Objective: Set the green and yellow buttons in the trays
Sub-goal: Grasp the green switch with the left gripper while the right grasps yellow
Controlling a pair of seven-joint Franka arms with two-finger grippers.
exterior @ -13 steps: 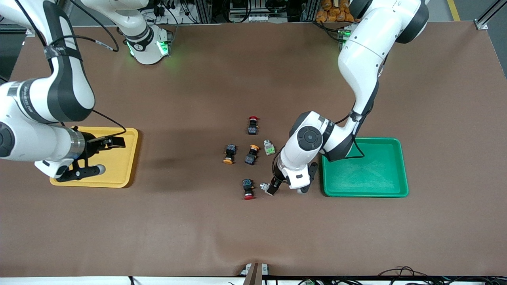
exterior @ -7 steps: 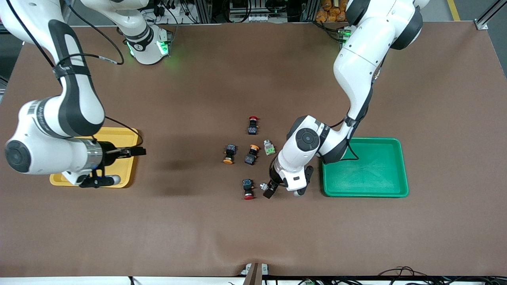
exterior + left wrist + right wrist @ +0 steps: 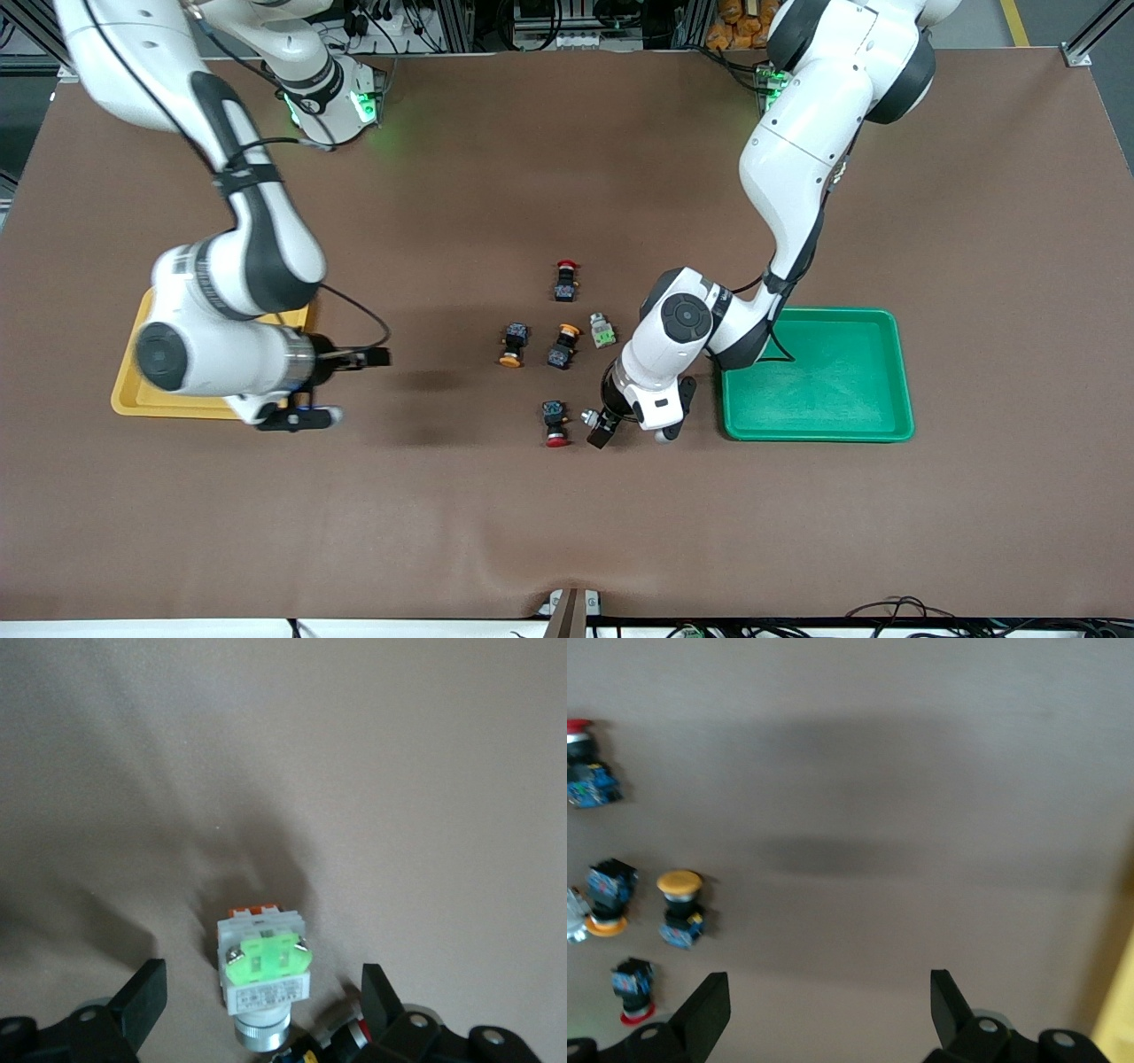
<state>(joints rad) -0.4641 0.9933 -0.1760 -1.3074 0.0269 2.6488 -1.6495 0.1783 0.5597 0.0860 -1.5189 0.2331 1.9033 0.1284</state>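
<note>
- A robotics lab or test workshop, not a home.
- Two white robot arms (image 3: 797,159) (image 3: 221,266) are bolted at the edge of one wide worktop (image 3: 567,532), their bases lit green (image 3: 359,105).
- A plain brown mat covers the whole worktop.
- Along that edge stand aluminium frame profiles (image 3: 461,22), bundled cables (image 3: 372,18) and electronics.
- More cables (image 3: 895,610) trail at the edge nearest the front camera, where a small camera mount (image 3: 571,607) sits.
- The parts laid out are industrial switch buttons (image 3: 563,346) and plastic trays (image 3: 815,377).
</note>
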